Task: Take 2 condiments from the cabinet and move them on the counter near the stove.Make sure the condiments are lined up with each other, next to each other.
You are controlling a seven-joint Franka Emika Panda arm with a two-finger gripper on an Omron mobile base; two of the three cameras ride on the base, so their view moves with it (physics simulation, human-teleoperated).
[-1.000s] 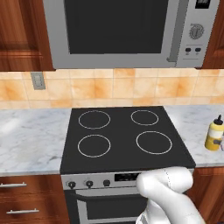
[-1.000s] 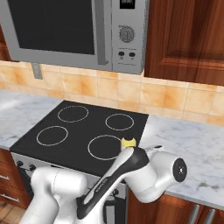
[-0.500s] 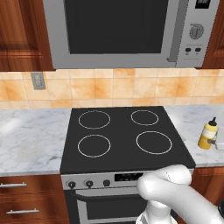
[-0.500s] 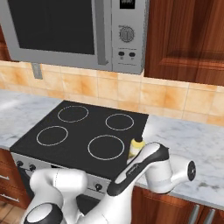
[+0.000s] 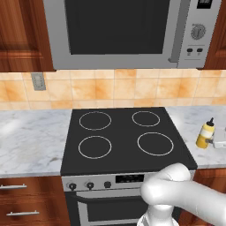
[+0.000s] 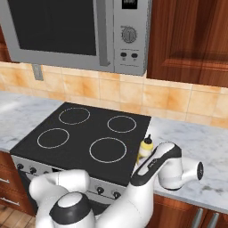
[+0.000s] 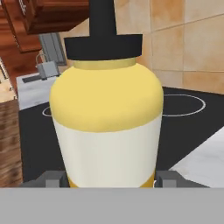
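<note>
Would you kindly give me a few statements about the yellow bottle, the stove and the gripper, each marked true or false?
1. The yellow squeeze bottle stands upright on the counter to the right of the stove. True.
2. The bottle lies on its side on a burner. False: it is upright, off the cooktop.
3. The gripper has a fingertip on each side of the bottle's base. True.
4. The microwave hangs above the stove. True.
5. A pot sits on the stove. False: all four burners are bare.
</note>
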